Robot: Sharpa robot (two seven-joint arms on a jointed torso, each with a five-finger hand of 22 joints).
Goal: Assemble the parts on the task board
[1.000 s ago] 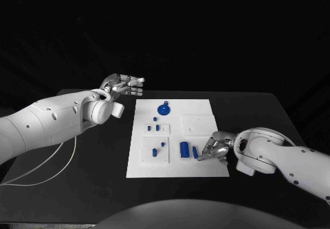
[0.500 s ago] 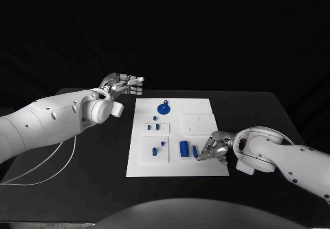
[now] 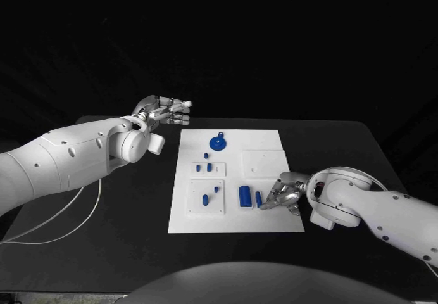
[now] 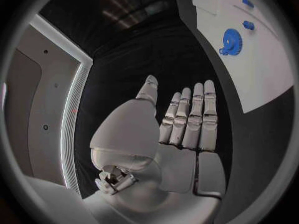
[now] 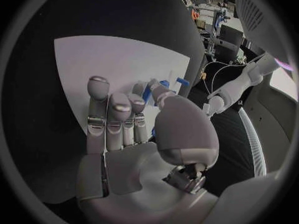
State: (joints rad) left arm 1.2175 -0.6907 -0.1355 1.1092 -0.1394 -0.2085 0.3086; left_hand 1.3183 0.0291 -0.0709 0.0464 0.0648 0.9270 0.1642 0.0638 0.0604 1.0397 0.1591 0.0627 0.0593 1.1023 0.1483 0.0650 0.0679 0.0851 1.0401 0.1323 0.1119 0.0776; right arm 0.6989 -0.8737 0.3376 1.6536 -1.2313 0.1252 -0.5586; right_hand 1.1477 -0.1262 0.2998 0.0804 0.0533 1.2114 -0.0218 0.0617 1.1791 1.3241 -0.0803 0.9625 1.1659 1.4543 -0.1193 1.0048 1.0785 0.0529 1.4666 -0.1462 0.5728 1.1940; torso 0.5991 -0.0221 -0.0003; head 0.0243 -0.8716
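Head view gave you the task board [image 3: 269, 142] lying mid-table, with the right hand [image 3: 285, 195] low over its near right corner, fingertips at a slim blue pin [image 3: 258, 201] beside a thicker blue cylinder [image 3: 244, 196]. You could not tell whether that hand gripped the pin. Your left hand [image 3: 164, 112] was raised off the board's far left corner, fingers straight, holding nothing. A blue gear [image 3: 218, 144] lay on the board's far part.

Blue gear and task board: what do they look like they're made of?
Blue gear: probably plastic; uniform matte blue, no metallic glint. Task board: rigid white sheet, likely plastic or painted; flat, matte, with raised square pads. Neither can be confirmed from the look alone.
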